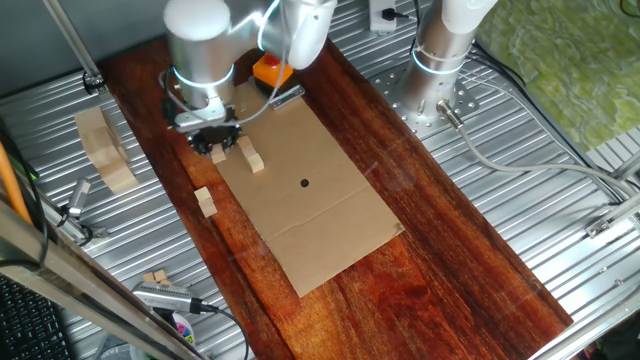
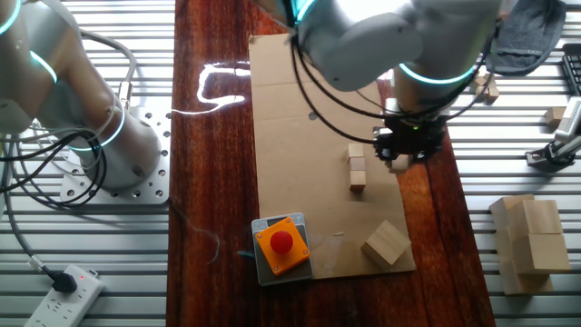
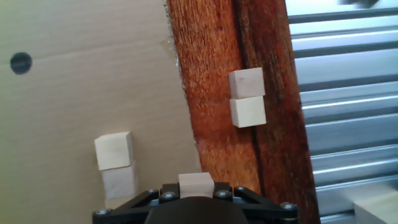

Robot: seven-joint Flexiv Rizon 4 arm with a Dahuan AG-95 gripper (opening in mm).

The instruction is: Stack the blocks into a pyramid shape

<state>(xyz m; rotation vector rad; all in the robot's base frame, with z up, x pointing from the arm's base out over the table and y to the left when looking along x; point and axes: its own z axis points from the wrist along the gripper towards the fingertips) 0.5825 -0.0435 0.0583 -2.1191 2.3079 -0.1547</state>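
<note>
Gripper (image 3: pixel 196 198) low at the cardboard sheet's (image 3: pixel 74 93) edge, fingers clamped on one block (image 3: pixel 196 184). Three blocks (image 3: pixel 115 163) touching on the cardboard just beside; two more (image 3: pixel 247 98) touching on the wooden board (image 3: pixel 211 93).

Arm (image 1: pixel 205 45): silver-grey rounded segments with glossy white shells, thin glowing cyan rings at the joints. Black cables loop along the links in the other fixed view. Gripper (image 1: pixel 215 140): black, compact, mounted under a silver wrist cylinder. In the hand view its black body (image 3: pixel 193 208) shows small silver screws along the top edge.
</note>
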